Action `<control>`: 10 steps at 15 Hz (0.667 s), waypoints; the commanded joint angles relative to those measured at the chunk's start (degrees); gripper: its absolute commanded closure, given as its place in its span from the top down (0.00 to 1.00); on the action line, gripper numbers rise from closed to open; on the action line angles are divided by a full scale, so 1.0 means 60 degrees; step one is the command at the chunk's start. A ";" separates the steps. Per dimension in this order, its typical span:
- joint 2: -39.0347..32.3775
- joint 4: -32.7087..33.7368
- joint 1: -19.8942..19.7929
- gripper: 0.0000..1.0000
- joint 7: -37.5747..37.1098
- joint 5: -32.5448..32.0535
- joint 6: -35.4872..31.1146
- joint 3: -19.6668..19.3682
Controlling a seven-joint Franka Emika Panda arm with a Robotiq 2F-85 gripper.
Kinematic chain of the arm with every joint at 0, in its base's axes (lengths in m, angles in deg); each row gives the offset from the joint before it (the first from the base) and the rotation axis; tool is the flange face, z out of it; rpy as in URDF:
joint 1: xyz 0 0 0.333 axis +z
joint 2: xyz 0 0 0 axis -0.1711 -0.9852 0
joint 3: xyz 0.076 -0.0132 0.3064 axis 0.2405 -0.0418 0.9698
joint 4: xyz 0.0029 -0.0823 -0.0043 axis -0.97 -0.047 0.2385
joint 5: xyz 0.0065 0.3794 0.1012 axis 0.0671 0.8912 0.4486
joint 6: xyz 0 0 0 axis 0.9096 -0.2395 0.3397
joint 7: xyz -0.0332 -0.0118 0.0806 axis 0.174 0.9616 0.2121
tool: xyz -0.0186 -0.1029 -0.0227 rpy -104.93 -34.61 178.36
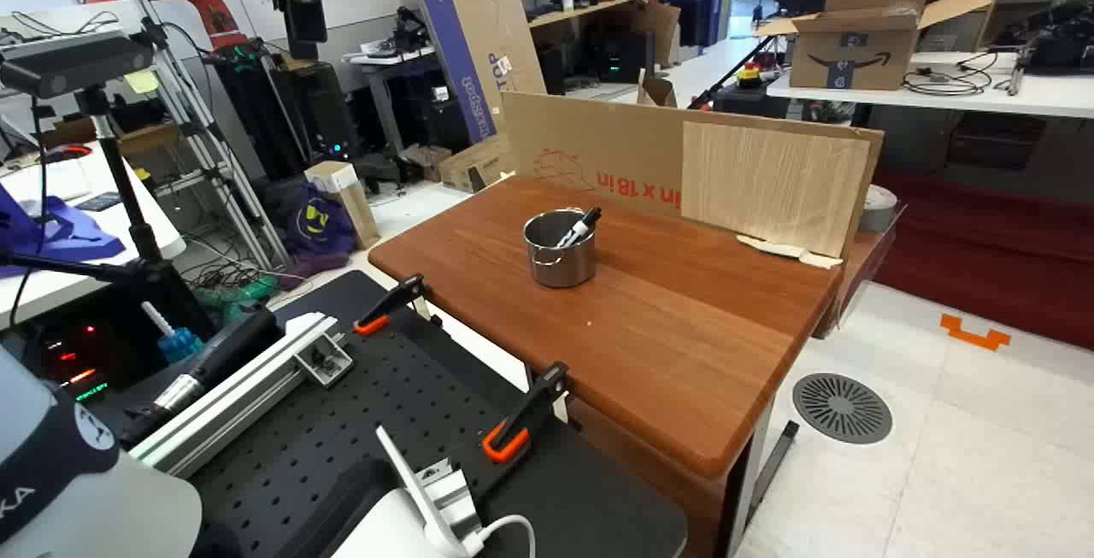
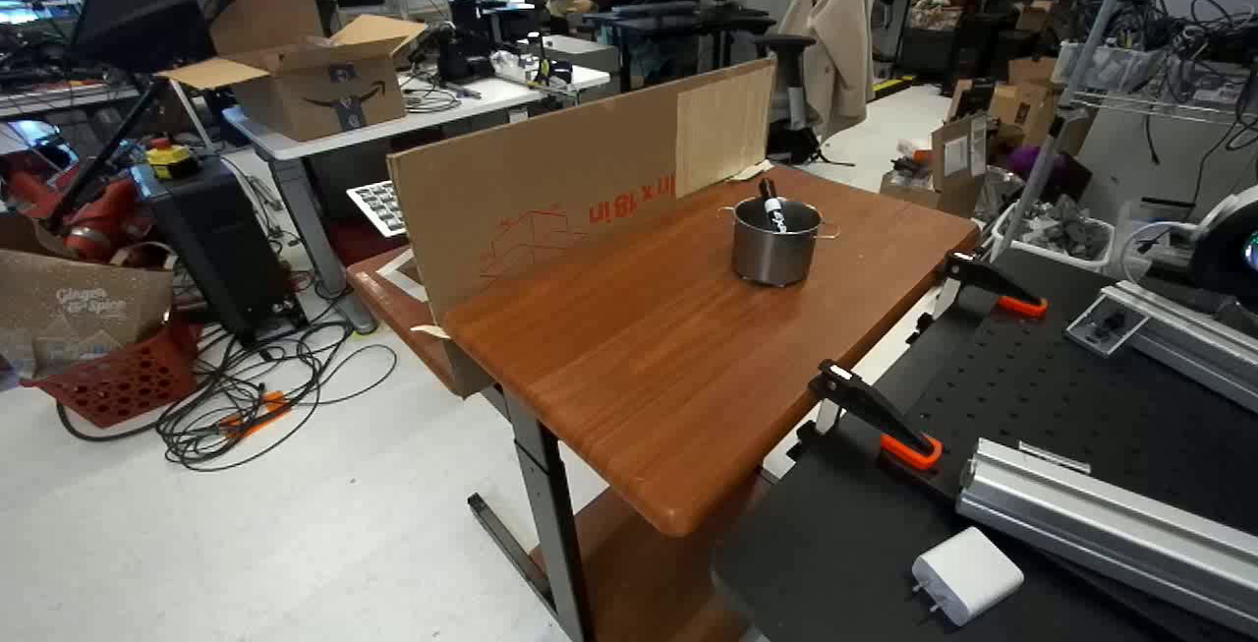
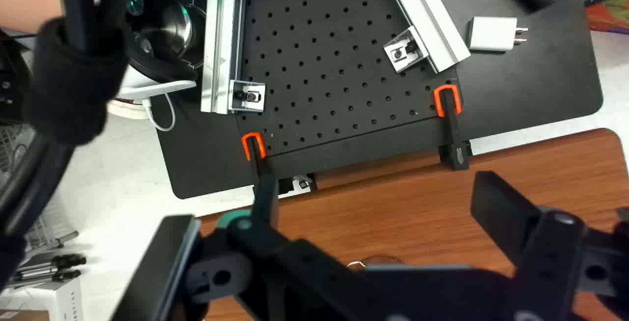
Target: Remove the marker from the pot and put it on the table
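Marker (image 1: 579, 230), lower end hidden behind the near wall of the pot (image 1: 564, 271); the latter, in the wrist view, apparently mostly masked by the gripper (image 3: 378, 203).

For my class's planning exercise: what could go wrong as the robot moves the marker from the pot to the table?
The marker leans in the pot, dark end sticking out; a nudge might slide it deeper. The open tool could bump the pot and push it along the flat table. Set down there, the marker might roll.
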 commanded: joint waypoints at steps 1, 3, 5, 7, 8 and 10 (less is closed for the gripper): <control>-0.0014 0.0024 0.0101 1.00 -0.0040 -0.0041 0.0001 -0.0091; -0.0277 0.0085 -0.0029 1.00 -0.0161 -0.0231 -0.0590 -0.0075; -0.0702 0.0242 -0.0120 1.00 -0.0141 -0.0176 -0.1320 -0.0231; -0.1322 0.0462 -0.0239 1.00 -0.0108 -0.0114 -0.2066 -0.0414; -0.1642 0.0562 -0.0291 1.00 -0.0074 -0.0074 -0.2454 -0.0529; -0.2328 0.0859 -0.0373 1.00 -0.0005 0.0023 -0.3065 -0.0771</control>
